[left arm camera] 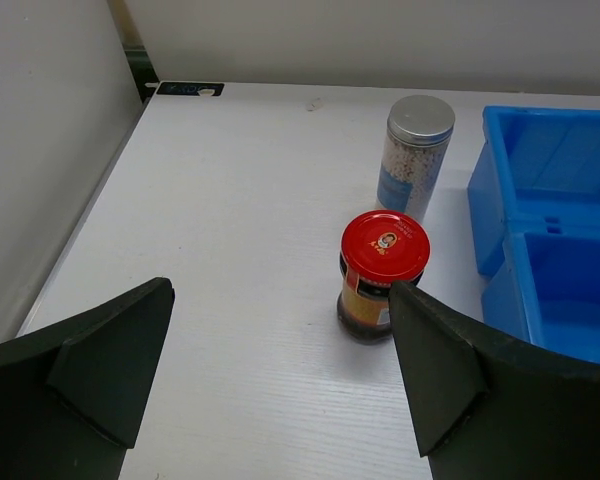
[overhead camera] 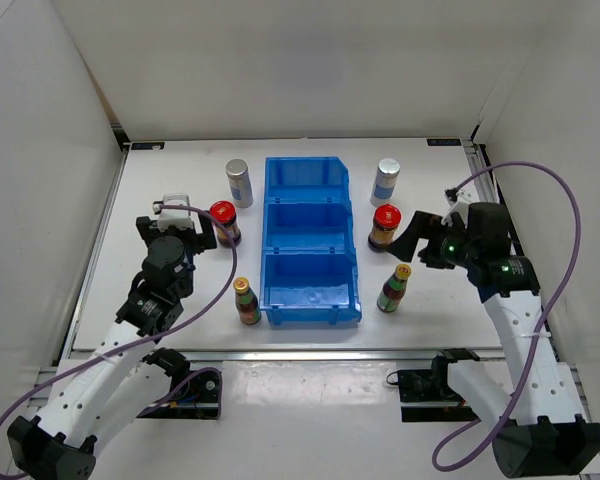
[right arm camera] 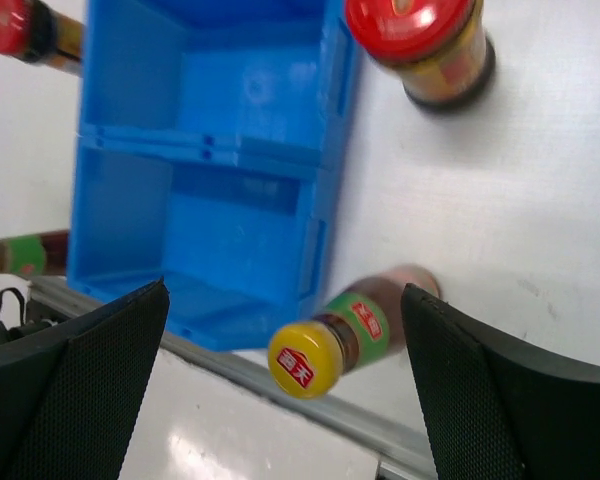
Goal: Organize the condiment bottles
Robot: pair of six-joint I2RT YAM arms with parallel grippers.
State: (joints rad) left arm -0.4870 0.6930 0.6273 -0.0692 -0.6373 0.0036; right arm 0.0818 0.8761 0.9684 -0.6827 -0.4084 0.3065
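Note:
Six bottles stand beside a blue three-compartment bin. On its left are a silver-topped cylinder, a red-lidded jar and a yellow-capped bottle. On its right are a silver-topped cylinder, a red-lidded jar and a yellow-capped bottle. My left gripper is open and empty, high above the table; the left jar shows ahead near its right finger. My right gripper is open above the right yellow-capped bottle, which shows between its fingers, untouched.
All three compartments of the bin hold nothing. The left cylinder stands behind the left jar. The right jar stands beyond my right gripper. White walls enclose the table at the left, right and back.

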